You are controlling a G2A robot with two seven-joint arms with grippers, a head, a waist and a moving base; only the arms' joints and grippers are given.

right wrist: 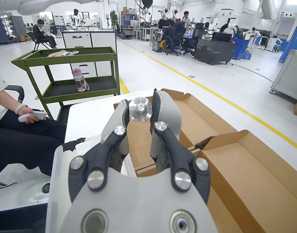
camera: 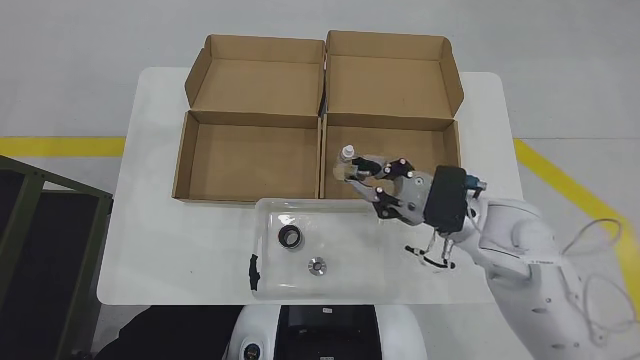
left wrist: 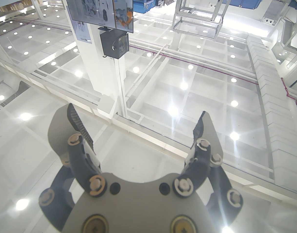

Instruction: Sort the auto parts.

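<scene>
Silver flanged disc [right wrist: 140,109] clamped in the jaws of the right gripper [right wrist: 139,104] over the right cardboard box [camera: 425,155]; black ring [camera: 291,238] and small silver round part [camera: 317,266] lie apart in the clear tray [camera: 300,204]

- We find the left box [camera: 250,160] open from above, its floor bare.
- The right gripper [camera: 352,168], clamping a metal part [camera: 348,152], occupies the near-left corner of the right box [camera: 420,155], just beside the dividing walls. The remaining floor is bare.
- In the tray [camera: 350,250], a ring [camera: 291,237] and a disc [camera: 317,267] lie apart. The right arm [camera: 510,230] overhangs its right end.
</scene>
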